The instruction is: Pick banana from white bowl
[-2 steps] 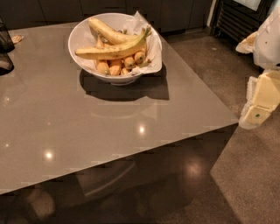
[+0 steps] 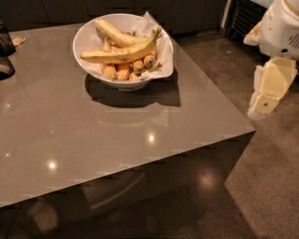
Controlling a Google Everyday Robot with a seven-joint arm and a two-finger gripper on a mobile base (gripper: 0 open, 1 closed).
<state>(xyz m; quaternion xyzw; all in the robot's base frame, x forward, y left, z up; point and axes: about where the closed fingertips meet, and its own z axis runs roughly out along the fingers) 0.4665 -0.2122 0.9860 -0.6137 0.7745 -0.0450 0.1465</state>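
The white bowl (image 2: pixel 88 35) stands on the grey table (image 2: pixel 93 135) near its far edge, with white paper lining (image 2: pixel 163 46) sticking out at its right rim. Two yellow bananas (image 2: pixel 121 53) lie across the top of it, over several small orange fruits (image 2: pixel 124 71). My gripper (image 2: pixel 270 88), a cream-coloured piece under the white arm (image 2: pixel 282 28), hangs off the table's right side. It is nearer the front than the bowl and well to the right of it, over the floor, and touches nothing.
A dark object (image 2: pixel 5 51) stands at the table's far left edge. The table's right corner (image 2: pixel 250 126) lies just left of and below the gripper. Speckled floor (image 2: pixel 266 186) runs to the right, and dark cabinets (image 2: pixel 196 14) stand behind.
The arm and gripper have risen slightly at the right side. The bowl and bananas have not moved.
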